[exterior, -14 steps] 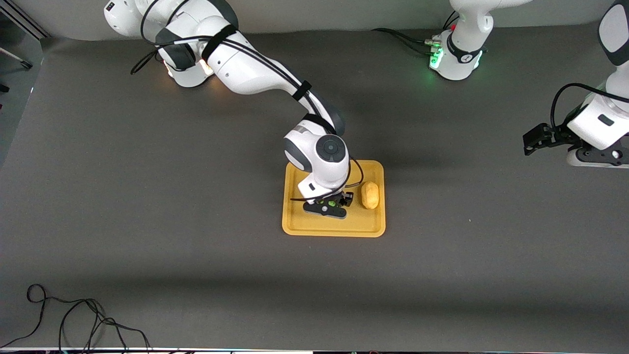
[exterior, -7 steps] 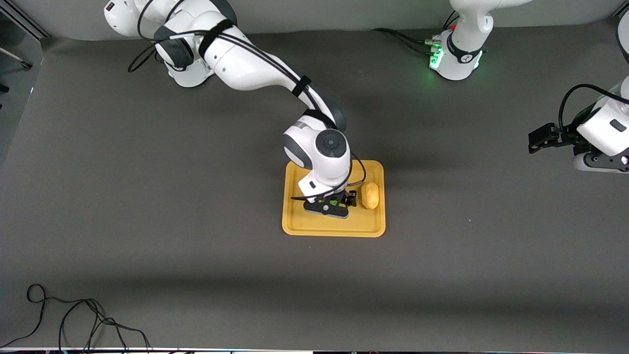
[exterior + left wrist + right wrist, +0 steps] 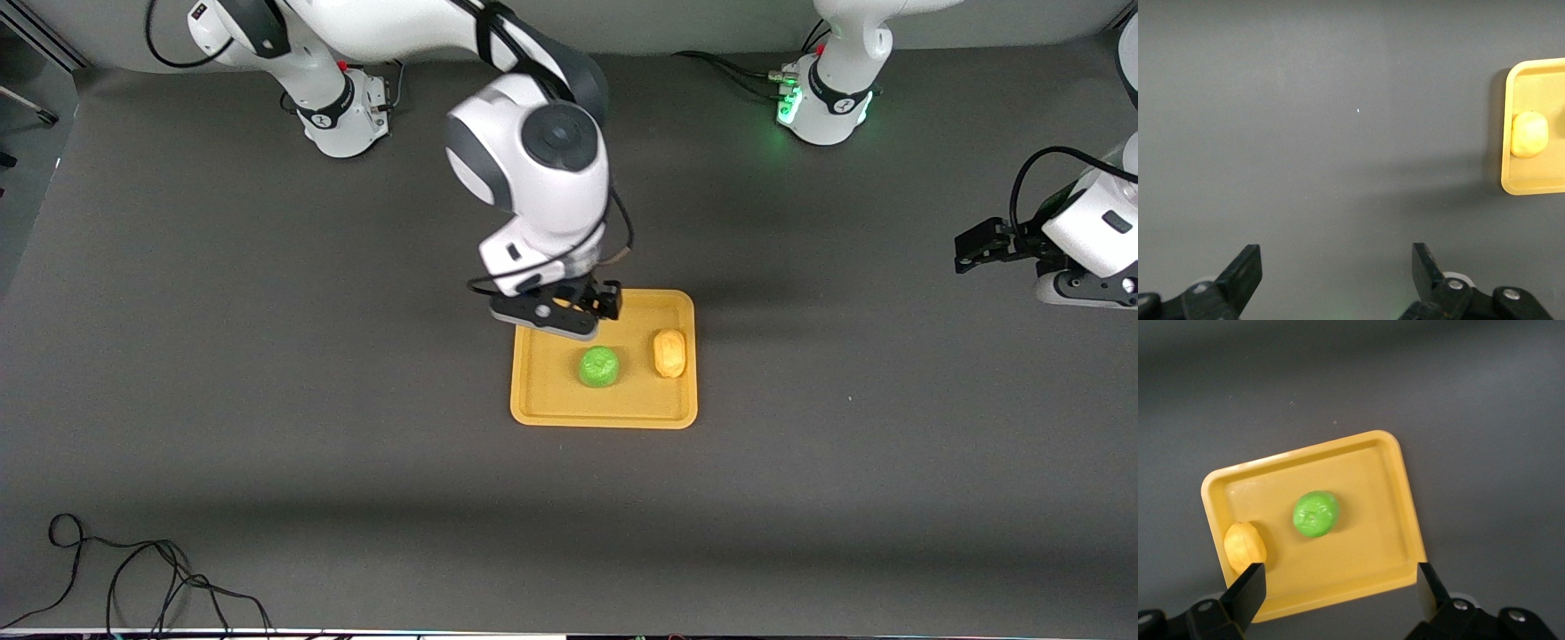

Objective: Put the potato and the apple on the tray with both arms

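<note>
Broadly, the dark grey counter [image 3: 267, 373] carries very little besides the tray, with a loose black cable [image 3: 133, 578] coiled at its edge nearest the front camera, toward the right arm's end. Both arms' white bases sit along the edge farthest from that camera, and the left arm's base [image 3: 827, 102] glows green. The right arm [image 3: 533, 169] reaches out from its base and its bulky white wrist hangs above the tray's farther edge, covering part of that rim in the front view. The orange-yellow tray [image 3: 551, 413] lies flat near the counter's middle. On it the green apple [image 3: 599, 366] rests near the centre, with the yellow-tan potato [image 3: 669, 353] beside it, toward the left arm's end, the two apart and neither touched by anything. The right pincer [image 3: 569, 313] hovers over the tray's farther rim with its fingers [image 3: 1245, 593] spread wide and empty; its wrist view looks down between them at both items. The left arm waits off toward its own end, its pincer [image 3: 1335, 273] raised over bare counter, its fingers likewise wide apart and holding nothing.
</note>
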Robot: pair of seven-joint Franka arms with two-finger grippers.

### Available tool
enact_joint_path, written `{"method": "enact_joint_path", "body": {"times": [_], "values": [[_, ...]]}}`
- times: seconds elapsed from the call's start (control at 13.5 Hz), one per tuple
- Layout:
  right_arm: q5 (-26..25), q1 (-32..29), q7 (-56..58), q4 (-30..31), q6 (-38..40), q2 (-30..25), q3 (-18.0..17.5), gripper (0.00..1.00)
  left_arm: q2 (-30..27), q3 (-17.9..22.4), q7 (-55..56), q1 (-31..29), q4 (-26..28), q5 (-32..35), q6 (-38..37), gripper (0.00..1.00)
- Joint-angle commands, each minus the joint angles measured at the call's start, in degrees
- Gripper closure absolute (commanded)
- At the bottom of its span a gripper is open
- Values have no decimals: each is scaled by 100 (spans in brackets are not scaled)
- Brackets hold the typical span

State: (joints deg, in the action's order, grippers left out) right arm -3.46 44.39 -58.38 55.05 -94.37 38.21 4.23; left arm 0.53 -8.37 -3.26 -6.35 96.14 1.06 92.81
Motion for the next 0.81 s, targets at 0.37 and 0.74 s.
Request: {"method": "enact_joint_path", "body": {"times": [0.37,0.74], "values": [[-14,-1685,2670,2472,631,-2719,-132,0,-132,38,-78,28,265,-45,53,0],[-5,-3540,4594,3186,604,-3548,-581,0,-115,38,-78,37,282,-45,61,0]]}}
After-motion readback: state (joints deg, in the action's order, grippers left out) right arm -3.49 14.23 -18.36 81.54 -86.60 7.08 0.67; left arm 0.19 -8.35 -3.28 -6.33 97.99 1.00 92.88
